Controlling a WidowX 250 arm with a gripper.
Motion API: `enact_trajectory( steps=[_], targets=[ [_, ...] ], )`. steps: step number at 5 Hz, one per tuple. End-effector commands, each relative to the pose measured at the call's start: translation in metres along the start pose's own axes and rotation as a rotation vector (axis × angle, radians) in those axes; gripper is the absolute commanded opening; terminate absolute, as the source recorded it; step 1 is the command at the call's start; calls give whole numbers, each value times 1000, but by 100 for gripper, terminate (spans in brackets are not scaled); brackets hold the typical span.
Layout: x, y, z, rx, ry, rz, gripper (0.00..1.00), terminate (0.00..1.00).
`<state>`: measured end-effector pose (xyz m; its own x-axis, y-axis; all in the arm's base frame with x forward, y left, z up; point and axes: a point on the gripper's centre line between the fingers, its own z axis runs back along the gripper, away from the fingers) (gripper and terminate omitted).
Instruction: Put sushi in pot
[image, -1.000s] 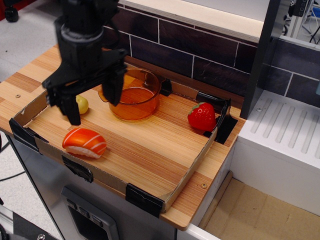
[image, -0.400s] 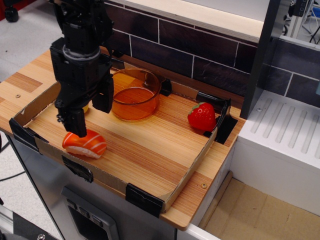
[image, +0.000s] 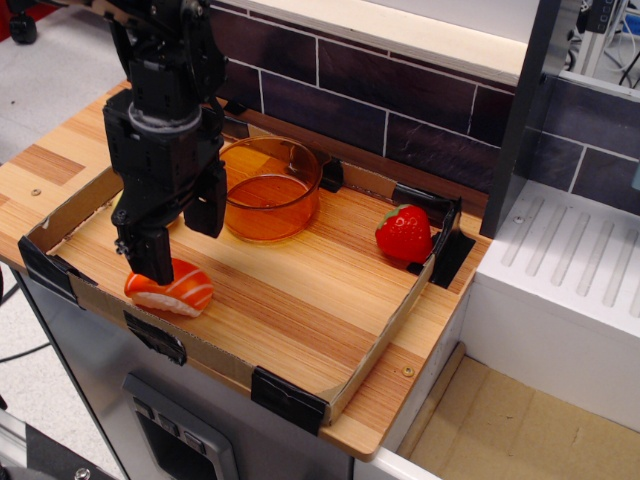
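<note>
Lowered hand (image: 178, 238) astride glossy orange white-striped sushi (image: 170, 288), pot (image: 270, 187) behind

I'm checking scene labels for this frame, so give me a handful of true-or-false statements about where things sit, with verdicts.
1. The sushi lies on the wooden tray floor, outside the pot. True.
2. The strawberry is inside the pot. False: it sits near the tray's right corner, well apart from the pot.
3. The gripper is low over the sushi, one finger right at its top. True.
4. The pot already holds the sushi. False: the pot looks empty.
5. The pot stands near the tray's back edge, by the dark tiled wall. True.
</note>
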<state>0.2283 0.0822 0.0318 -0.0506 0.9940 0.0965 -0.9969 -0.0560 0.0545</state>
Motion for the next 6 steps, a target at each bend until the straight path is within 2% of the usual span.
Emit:
enact_trajectory(
  steps=[1, 2, 4, 5, 6],
  targets=[
    [-3, -5, 2, 8, -1, 4, 100, 0],
    [-3, -4, 0, 15, 1, 16, 100, 0],
    [-8, -2, -19, -28, -56, -26, 100, 0],
    [-7, 0, -22, -27, -55, -43, 0, 0],
    [-5, 3, -15, -37, -18, -57, 0, 0]
  ],
)
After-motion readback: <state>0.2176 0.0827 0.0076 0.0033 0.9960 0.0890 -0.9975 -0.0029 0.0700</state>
